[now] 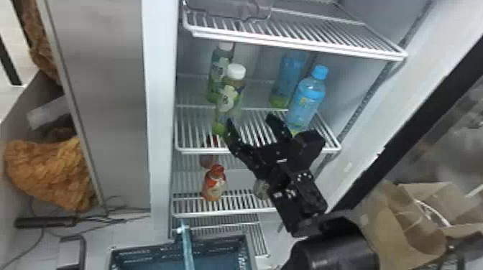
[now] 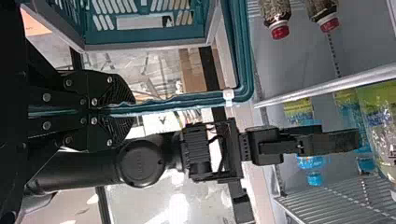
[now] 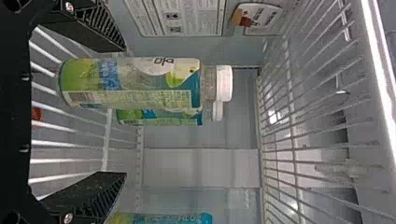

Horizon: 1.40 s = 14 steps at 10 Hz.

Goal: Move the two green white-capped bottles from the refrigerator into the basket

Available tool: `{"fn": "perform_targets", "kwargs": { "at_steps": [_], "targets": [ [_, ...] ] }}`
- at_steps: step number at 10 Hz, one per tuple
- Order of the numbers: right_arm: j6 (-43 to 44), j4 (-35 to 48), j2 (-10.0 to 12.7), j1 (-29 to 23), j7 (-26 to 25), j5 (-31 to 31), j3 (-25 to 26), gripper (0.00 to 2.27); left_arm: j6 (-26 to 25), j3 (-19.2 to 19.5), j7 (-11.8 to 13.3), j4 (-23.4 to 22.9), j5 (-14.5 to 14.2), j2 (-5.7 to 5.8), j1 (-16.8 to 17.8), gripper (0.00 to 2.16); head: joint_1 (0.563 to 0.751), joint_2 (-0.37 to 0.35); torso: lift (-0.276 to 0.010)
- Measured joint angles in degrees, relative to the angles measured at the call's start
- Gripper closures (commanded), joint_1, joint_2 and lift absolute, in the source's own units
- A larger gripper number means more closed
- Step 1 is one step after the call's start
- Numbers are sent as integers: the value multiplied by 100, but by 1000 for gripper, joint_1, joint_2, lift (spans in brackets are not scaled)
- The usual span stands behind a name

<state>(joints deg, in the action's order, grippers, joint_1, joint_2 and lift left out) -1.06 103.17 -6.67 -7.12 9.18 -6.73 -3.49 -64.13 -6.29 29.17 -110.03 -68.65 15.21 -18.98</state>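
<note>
Released, the right end effector (image 1: 250, 119) has its fingers spread, while the left end effector (image 2: 133, 110) is clenched on the handle (image 2: 173, 102) of the basket (image 2: 144, 36). Because the front green bottle (image 1: 230, 96) sits off-centre, towards one finger, a straight push could topple it against the rear green bottle (image 1: 219, 68); the other finger may bump a blue bottle (image 1: 305, 102). Both green ones stand upright on the shelf (image 1: 194, 149), white-capped, with green-and-blue labels.

Looks like a shop-style corner here: bottled drinks (image 1: 230, 95) on wire shelves (image 1: 287, 45) in a refrigerator (image 1: 160, 107), cables (image 1: 104, 217) alongside.
</note>
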Motion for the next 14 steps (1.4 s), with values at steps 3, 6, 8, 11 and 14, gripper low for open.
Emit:
{"fn": "perform_targets", "kwargs": {
  "at_steps": [3, 6, 8, 11, 14],
  "targets": [
    [54, -497, 24, 532, 94, -37, -101, 84, 22, -2, 0, 0, -13, -1, 0, 1176, 695, -255, -4],
    [114, -920, 43, 863, 101, -59, -231, 88, 43, -1, 0, 0, -28, -9, 0, 1174, 695, -238, -4],
    [145, -1116, 50, 1026, 97, -57, -282, 117, 43, 0, 0, 0, -25, -10, 0, 1174, 695, -232, -4],
    [271, -1335, 51, 1218, 131, -38, -375, 900, 43, -4, 0, 0, -31, -10, 11, 1174, 695, -221, -4],
    [353, -1275, 59, 1199, 143, -58, -405, 1023, 43, 8, 0, 7, -46, -5, -1, 1174, 695, -212, -4]
  ]
}}
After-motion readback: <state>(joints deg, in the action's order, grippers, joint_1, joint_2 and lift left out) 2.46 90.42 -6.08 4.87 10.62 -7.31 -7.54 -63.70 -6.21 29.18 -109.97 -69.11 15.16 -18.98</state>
